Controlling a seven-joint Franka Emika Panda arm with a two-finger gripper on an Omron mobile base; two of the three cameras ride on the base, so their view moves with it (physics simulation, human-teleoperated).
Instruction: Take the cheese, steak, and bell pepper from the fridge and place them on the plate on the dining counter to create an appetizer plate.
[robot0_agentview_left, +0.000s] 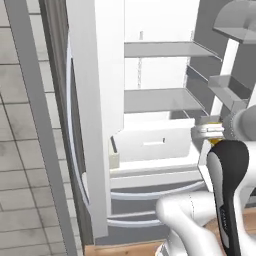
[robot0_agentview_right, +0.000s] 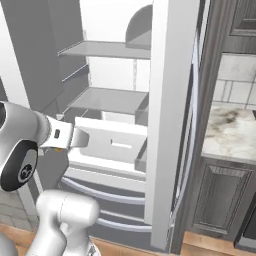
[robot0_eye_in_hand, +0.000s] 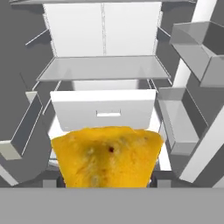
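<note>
A yellow-orange cheese (robot0_eye_in_hand: 107, 155) wedge sits between my fingertips in the hand view, and my gripper (robot0_eye_in_hand: 107, 181) is shut on it. A sliver of the cheese (robot0_agentview_left: 216, 142) shows under my gripper (robot0_agentview_left: 206, 131) in the left base view. My gripper (robot0_agentview_right: 79, 138) hangs in front of the open fridge (robot0_agentview_right: 165, 100), just outside its white drawer (robot0_eye_in_hand: 103, 109). The shelves (robot0_eye_in_hand: 103, 69) I can see are bare. The steak, bell pepper, plate and dining counter are out of view.
The fridge's open doors flank my arm, with door bins (robot0_eye_in_hand: 192, 48) on the right and a bin (robot0_eye_in_hand: 24, 127) on the left. A marble counter (robot0_agentview_right: 230, 132) over dark cabinets stands right of the fridge. Tiled wall (robot0_agentview_left: 20, 150) lies to the left.
</note>
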